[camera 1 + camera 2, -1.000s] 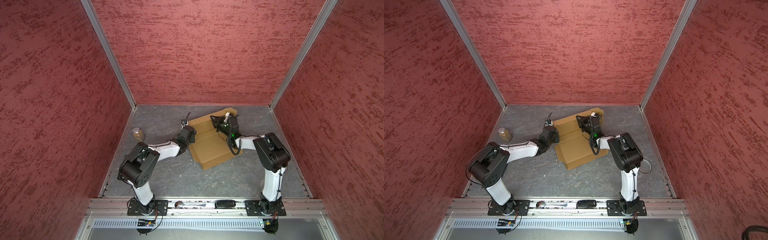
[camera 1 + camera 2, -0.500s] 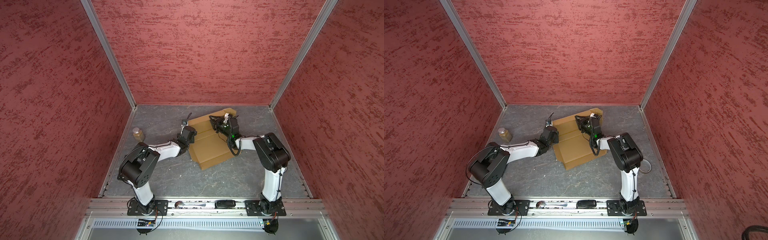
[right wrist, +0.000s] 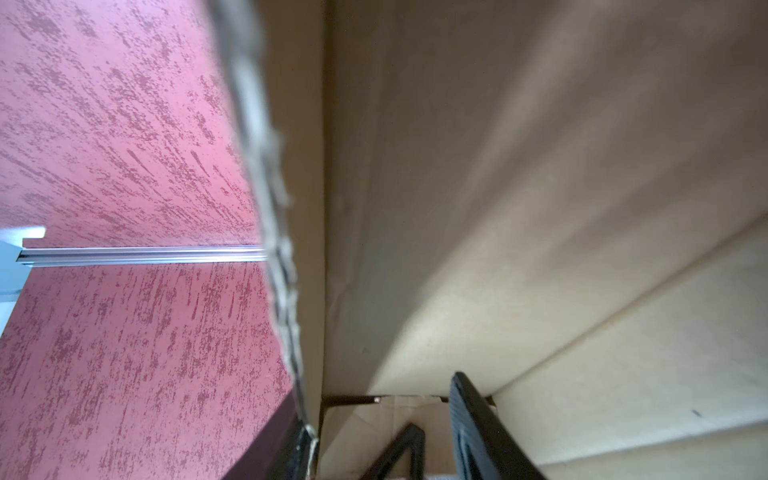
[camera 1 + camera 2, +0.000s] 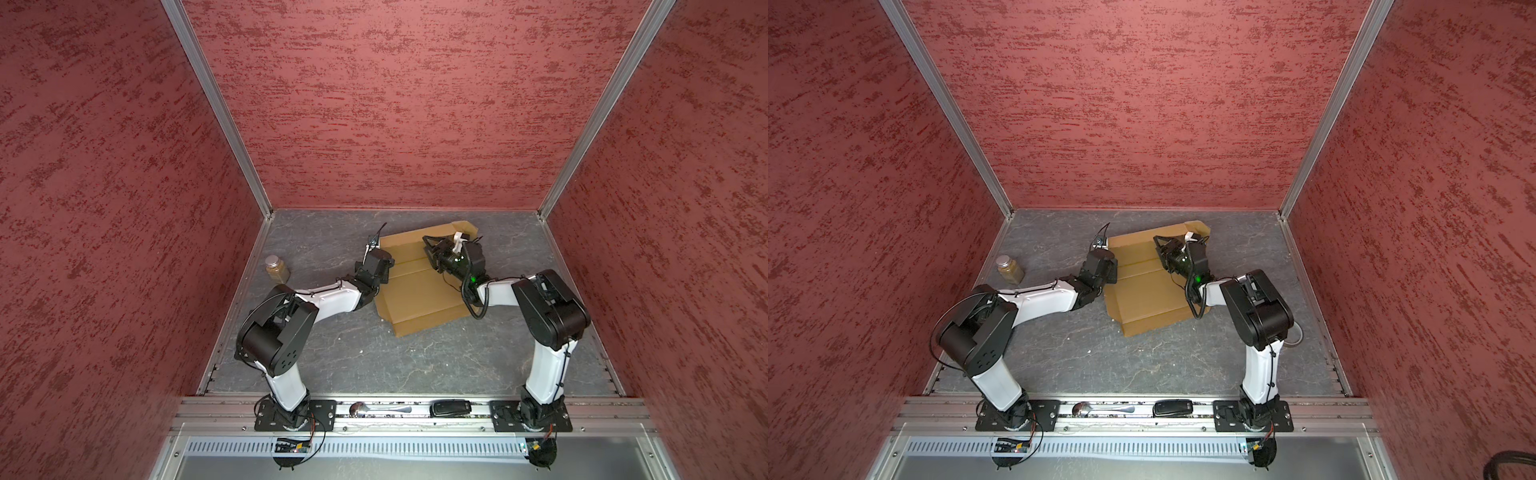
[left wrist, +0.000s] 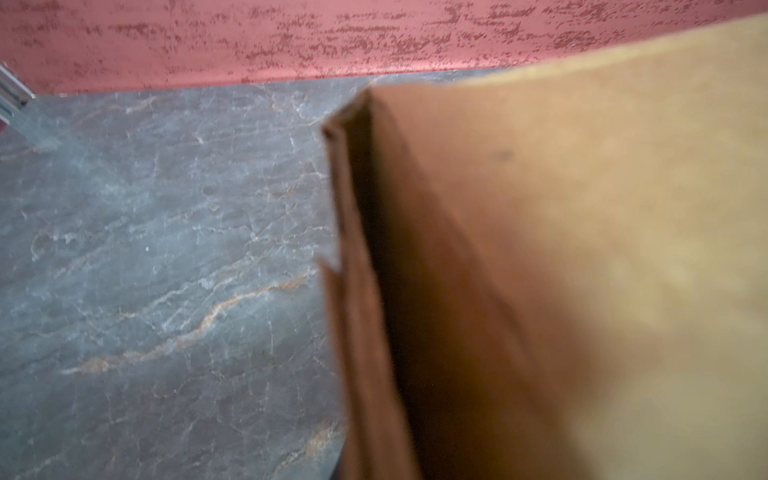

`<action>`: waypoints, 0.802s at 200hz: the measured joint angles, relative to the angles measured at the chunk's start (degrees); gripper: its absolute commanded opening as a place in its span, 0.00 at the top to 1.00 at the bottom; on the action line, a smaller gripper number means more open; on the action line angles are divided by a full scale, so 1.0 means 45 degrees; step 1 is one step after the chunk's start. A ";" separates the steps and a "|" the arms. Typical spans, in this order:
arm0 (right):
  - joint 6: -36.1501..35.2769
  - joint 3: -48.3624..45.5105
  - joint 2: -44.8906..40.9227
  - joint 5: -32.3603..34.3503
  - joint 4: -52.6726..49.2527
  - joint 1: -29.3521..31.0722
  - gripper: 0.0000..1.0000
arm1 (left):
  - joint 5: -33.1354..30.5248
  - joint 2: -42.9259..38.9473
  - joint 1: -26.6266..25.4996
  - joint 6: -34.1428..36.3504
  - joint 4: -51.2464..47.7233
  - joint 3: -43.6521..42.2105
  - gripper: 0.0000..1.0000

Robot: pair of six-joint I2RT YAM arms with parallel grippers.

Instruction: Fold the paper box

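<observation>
The paper box (image 4: 415,291) (image 4: 1146,291) is a tan cardboard sheet lying partly folded on the grey floor, in both top views. My left gripper (image 4: 385,258) (image 4: 1112,266) sits at the box's left edge. In the left wrist view a raised side flap (image 5: 365,291) runs down to where the jaws are; the fingers themselves are hidden. My right gripper (image 4: 430,246) (image 4: 1161,246) is over the back part of the box. In the right wrist view (image 3: 382,424) its jaws stand apart, with a flap edge (image 3: 274,232) beside one black finger (image 3: 473,424).
A glass jar with a silver lid (image 4: 277,269) (image 4: 1010,269) stands near the left wall. A spoon (image 4: 374,409) and a black device (image 4: 451,407) lie on the front rail. Red walls enclose the floor on three sides.
My right gripper's jaws have spread apart over the back flap. The left gripper stays at the box's left edge; the box has turned a little.
</observation>
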 measured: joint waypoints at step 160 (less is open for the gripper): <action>-0.6751 0.1647 -0.5270 -0.2521 -0.9296 -0.2409 0.37 | 0.2511 0.0699 0.0287 0.2273 0.1812 0.0797 0.96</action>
